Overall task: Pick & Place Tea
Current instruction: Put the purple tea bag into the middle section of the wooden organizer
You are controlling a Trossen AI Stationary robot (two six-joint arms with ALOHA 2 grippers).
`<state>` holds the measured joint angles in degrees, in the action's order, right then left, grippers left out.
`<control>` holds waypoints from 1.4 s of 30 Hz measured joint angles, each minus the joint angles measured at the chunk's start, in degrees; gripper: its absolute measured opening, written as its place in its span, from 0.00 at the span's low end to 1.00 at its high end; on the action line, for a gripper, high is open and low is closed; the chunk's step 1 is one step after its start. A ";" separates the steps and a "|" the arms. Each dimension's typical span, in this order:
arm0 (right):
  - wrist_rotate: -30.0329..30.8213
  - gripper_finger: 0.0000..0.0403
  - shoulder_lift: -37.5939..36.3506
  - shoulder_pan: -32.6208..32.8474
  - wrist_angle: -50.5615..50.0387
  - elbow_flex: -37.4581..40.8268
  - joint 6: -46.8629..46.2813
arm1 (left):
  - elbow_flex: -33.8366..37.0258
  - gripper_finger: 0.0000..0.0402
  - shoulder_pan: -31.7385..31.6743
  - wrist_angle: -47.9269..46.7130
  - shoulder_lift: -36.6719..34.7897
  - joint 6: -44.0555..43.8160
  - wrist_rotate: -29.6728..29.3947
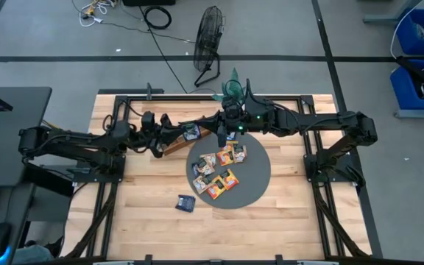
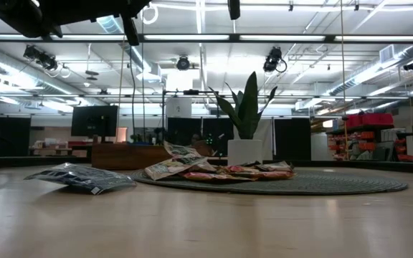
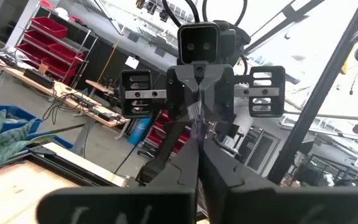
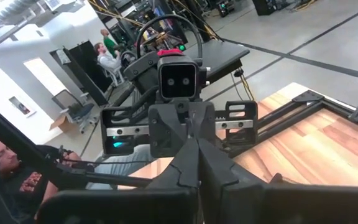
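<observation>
On the gray mat (image 1: pixel 255 184): you see a bunch of tea sachets (image 1: pixel 219 171) lying close together, most of them orange, yellow and red. Some lie on top of others.
Same pile from low down: the tea sachets (image 2: pixel 214 170) make a small flat heap on the mat (image 2: pixel 335 185).
Dark sachet (image 1: pixel 185 203): it lies alone on the wooden table (image 1: pixel 300 228), just off the mat's near left edge. In the low view this dark sachet (image 2: pixel 84 177) lies flat, left of the mat.
Blue and white sachet (image 1: pixel 191 132): it is just past the mat's far left edge, by the wooden tray. The left gripper holds it up.
Wooden tray (image 1: pixel 172 145): it sits just left of the mat, partly hidden under the left arm.
Left gripper (image 1: pixel 182 135): it is up over the tray, just left of the mat. It is closed.
Right gripper (image 1: pixel 221 138): it is over the mat's far edge, very near the left gripper and facing it. It is closed.
Plant (image 1: pixel 234 87): it stands behind the mat, at the far side of the table.
</observation>
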<state>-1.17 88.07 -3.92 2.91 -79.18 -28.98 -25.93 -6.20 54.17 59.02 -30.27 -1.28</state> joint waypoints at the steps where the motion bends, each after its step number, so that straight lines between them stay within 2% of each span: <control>1: -0.28 0.02 0.00 0.02 0.08 0.00 0.82 | 0.00 0.02 0.00 0.00 0.00 0.50 0.00; 6: -2.99 0.19 -0.52 0.02 -2.75 -1.50 4.37 | 0.00 0.01 0.34 -0.43 -0.01 4.58 0.07; 12: -2.90 0.46 -0.39 -0.17 -18.28 -11.57 13.60 | -0.02 0.01 2.13 -1.77 -0.28 10.50 0.04; 16: -2.89 0.57 1.38 -1.07 -28.77 -19.26 14.84 | -0.02 0.01 3.06 -3.80 -0.27 14.88 0.00; 19: -4.03 0.58 4.37 -1.89 -36.37 -25.02 15.26 | -0.02 0.01 3.21 -4.41 -0.26 17.58 -1.06; 24: -9.86 0.55 11.68 -2.43 -44.79 -33.99 16.20 | -0.02 0.01 3.21 -5.89 -0.26 21.62 -2.53; 30: -10.34 0.53 19.28 -2.43 -53.79 -43.76 18.81 | -0.02 0.01 3.13 -8.78 -0.28 23.74 -5.83; 34: -10.28 0.53 21.84 -2.44 -55.73 -46.44 19.02 | -0.02 0.01 3.21 -9.06 -0.26 24.09 -7.05; 42: -8.29 0.49 23.98 -3.33 -56.59 -46.49 20.40 | -0.02 0.01 3.23 -9.10 -0.26 24.99 -7.06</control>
<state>-9.46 112.05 -7.25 -53.68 -125.67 -8.58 -25.96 -2.96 45.07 58.76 -5.28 -8.34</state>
